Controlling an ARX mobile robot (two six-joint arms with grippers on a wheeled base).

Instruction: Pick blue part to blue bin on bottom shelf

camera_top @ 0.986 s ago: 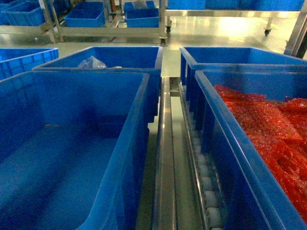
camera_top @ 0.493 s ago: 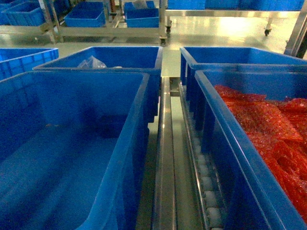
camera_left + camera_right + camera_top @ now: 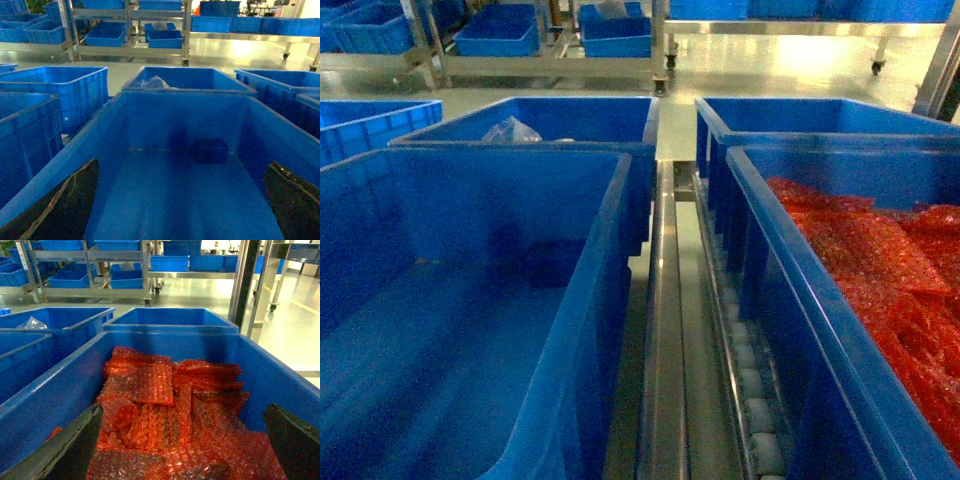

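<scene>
Between bin rims point(image 3: 620, 200), bare steel rail point(image 3: 665, 330).

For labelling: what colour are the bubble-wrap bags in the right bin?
Red-orange bubble-wrap bags, clearest in the right wrist view.

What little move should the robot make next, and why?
Probably ease the left pincer forward and down toward the blue part. The part lies on the floor of the bin by its far wall, ahead of the pincer, which is open and holds nothing.
</scene>
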